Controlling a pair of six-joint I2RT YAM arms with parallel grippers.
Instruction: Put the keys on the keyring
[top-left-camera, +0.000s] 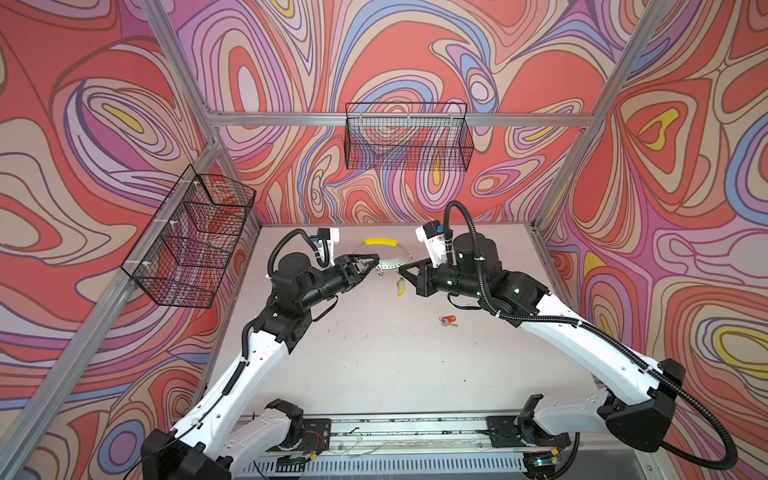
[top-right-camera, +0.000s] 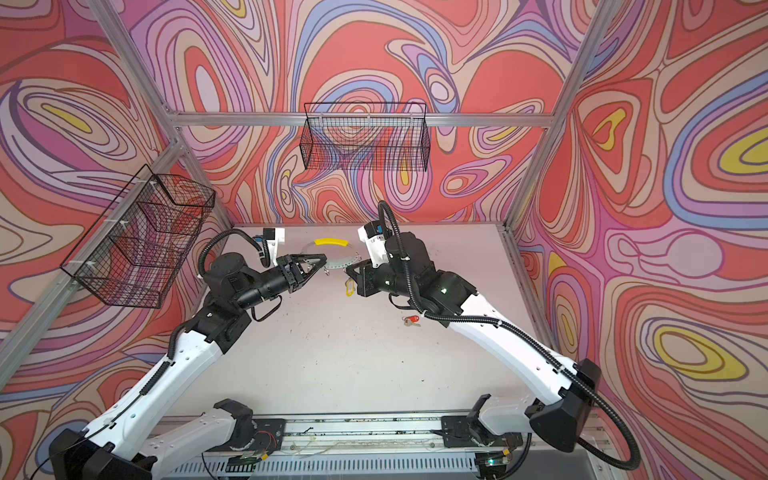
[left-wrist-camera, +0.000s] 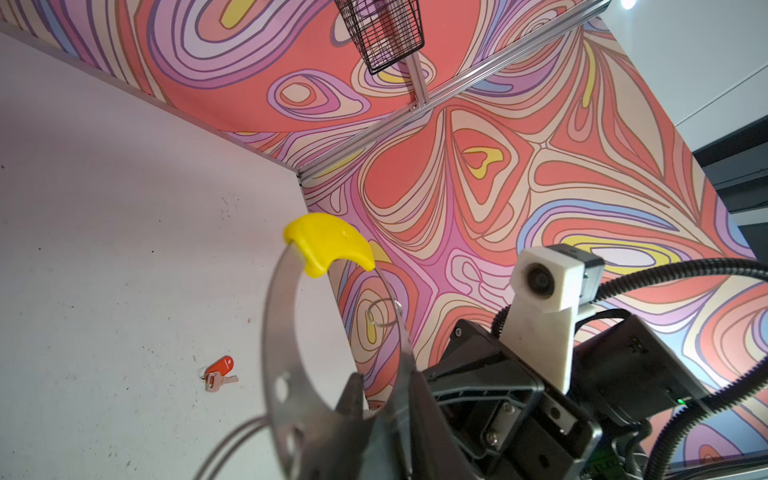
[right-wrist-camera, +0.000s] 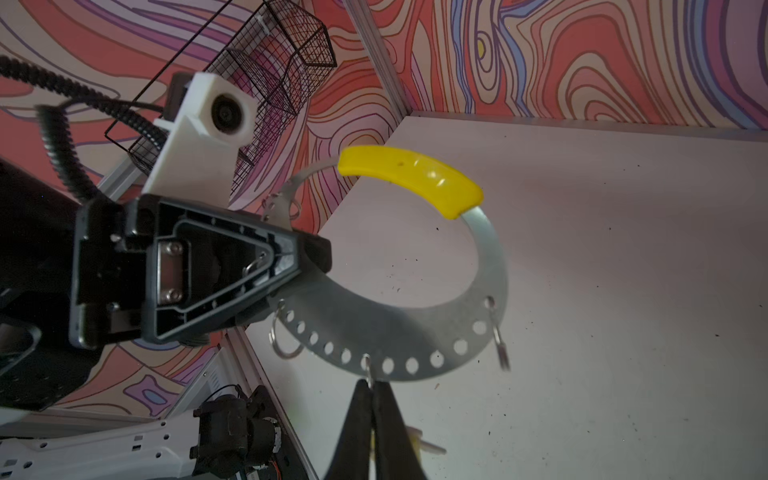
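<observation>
The keyring (top-left-camera: 390, 262) is a flat grey ring with a yellow arc (top-left-camera: 381, 242), held up above the table at the back. My left gripper (top-left-camera: 376, 258) straddles its left rim; in the left wrist view its fingertips (left-wrist-camera: 353, 386) stand slightly apart around the plate (left-wrist-camera: 274, 332). My right gripper (right-wrist-camera: 371, 384) is shut on a small wire split ring hanging from the keyring's (right-wrist-camera: 415, 328) perforated edge. The yellow-tagged key (top-left-camera: 400, 286) dangles just below those fingers. The red-tagged key (top-left-camera: 448, 320) lies on the table under the right arm.
A black wire basket (top-left-camera: 409, 137) hangs on the back wall and a tiered one (top-left-camera: 191, 241) on the left wall. Aluminium frame posts edge the white table (top-left-camera: 374, 365). The arms' base rail (top-left-camera: 399, 428) runs along the front.
</observation>
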